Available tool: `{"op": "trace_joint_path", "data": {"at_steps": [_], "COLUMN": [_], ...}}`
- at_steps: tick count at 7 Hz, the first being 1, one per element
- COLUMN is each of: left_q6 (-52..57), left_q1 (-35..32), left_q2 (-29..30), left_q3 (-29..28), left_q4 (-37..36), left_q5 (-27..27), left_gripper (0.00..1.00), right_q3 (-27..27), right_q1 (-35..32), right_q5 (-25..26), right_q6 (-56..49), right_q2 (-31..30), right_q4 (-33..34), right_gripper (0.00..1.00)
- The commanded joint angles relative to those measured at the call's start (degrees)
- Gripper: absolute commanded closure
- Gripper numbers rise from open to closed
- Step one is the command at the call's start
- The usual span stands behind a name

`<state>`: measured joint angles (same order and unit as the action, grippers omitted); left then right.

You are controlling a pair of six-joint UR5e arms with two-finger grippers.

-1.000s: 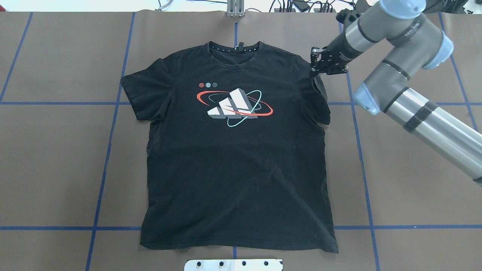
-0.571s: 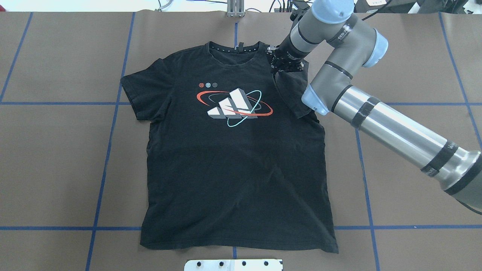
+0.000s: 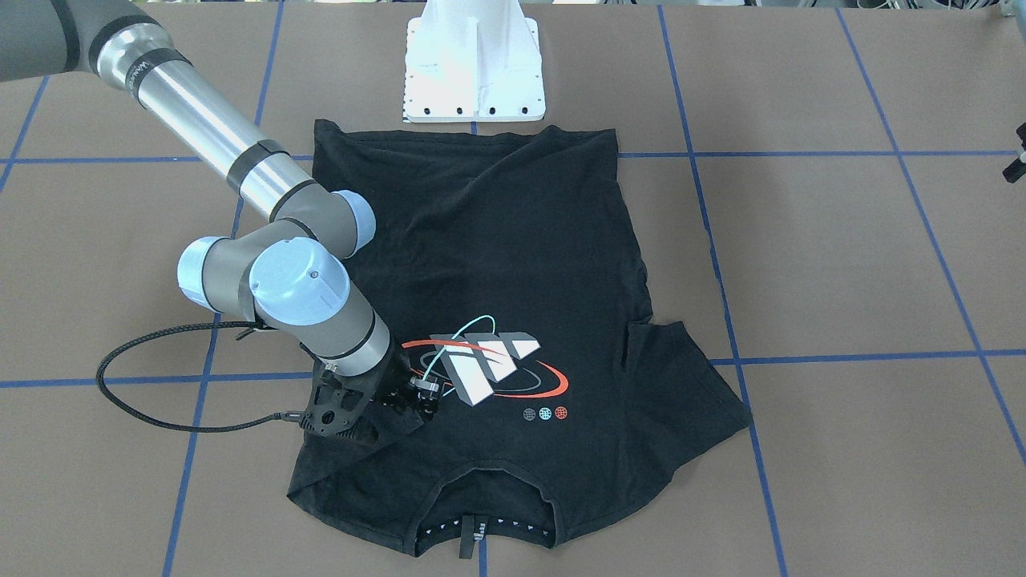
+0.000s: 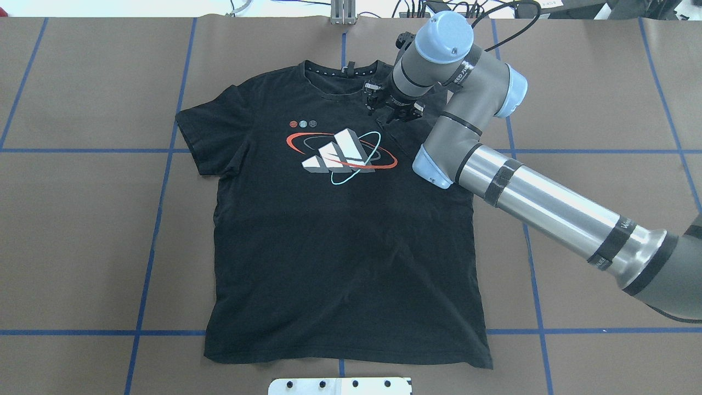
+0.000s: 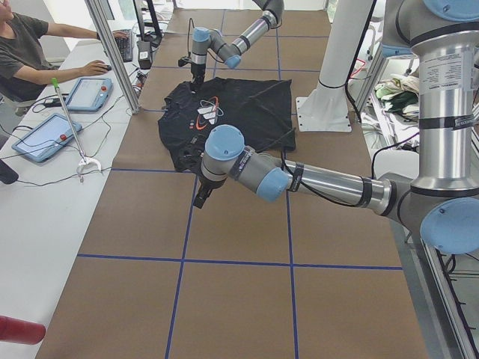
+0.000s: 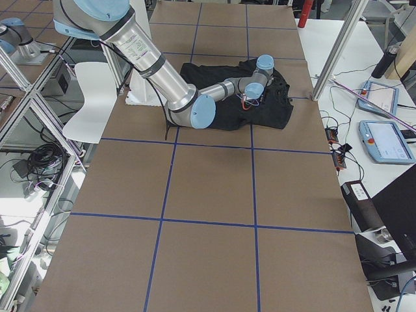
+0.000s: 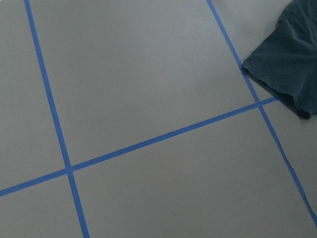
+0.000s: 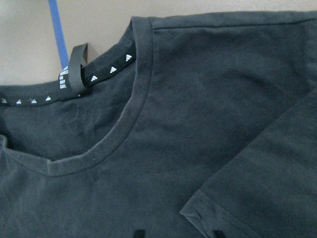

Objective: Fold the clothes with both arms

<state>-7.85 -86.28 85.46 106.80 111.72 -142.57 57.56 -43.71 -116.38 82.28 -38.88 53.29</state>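
Note:
The black T-shirt (image 4: 340,247) lies flat and face up, logo (image 4: 340,156) showing, collar (image 4: 340,74) at the far side. My right gripper (image 4: 392,111) hovers low over the chest beside the collar, its fingers apart. The right sleeve (image 8: 257,188) is folded inward onto the shirt, and its hem corner lies between my fingertips (image 8: 140,233). The other sleeve (image 4: 205,131) is spread flat. My left gripper (image 5: 200,196) hangs above bare table off that sleeve's side; it is open. Its wrist view shows only the sleeve (image 7: 287,59) and tape lines.
The brown table (image 4: 82,247) carries a grid of blue tape lines (image 4: 164,181). A white base plate (image 4: 340,385) sits at the shirt's hem side. A black cable (image 3: 144,401) loops beside my right arm. A person (image 5: 30,52) sits at a side desk with tablets.
My right gripper has travelled left from the outer shoulder to beside the collar, dragging the right sleeve inward. The sleeve now lies folded on the chest.

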Motion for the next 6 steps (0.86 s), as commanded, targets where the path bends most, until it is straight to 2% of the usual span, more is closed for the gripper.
{"op": "trace_joint_path", "data": {"at_steps": [1, 2, 3, 4, 5, 6], "left_q6": [-9.6, -17.6, -22.7, -24.9, -31.7, -32.1], "left_q1": [1.1, 4.8, 11.7, 18.9, 22.8, 26.1], "left_q2": [5.1, 9.1, 11.7, 19.9, 28.9, 33.6], "left_q3": [-1.4, -1.7, -3.2, -10.7, -19.7, -29.1], "left_q4": [0.7, 0.3, 0.8, 1.3, 2.3, 8.4], "left_q5": [0.4, 0.4, 1.1, 4.6, 8.5, 10.9], "left_gripper": [0.01, 0.01, 0.01, 0.01, 0.03, 0.04], "right_q3": [3.9, 8.7, 16.7, 24.2, 29.7, 33.4], "right_q1": [0.4, -0.1, -1.0, -2.0, -2.5, -3.0], "right_q5": [-1.5, -4.3, -7.0, -8.0, -8.1, -8.5], "right_q6": [0.2, 0.2, 0.2, 0.2, 0.2, 0.1], "right_q2": [-1.9, -5.1, -10.3, -16.9, -22.1, -25.9], "right_q4": [0.1, 0.3, 0.8, 0.8, 0.7, 0.7], "right_gripper": [0.00, 0.00, 0.00, 0.00, 0.00, 0.00]}}
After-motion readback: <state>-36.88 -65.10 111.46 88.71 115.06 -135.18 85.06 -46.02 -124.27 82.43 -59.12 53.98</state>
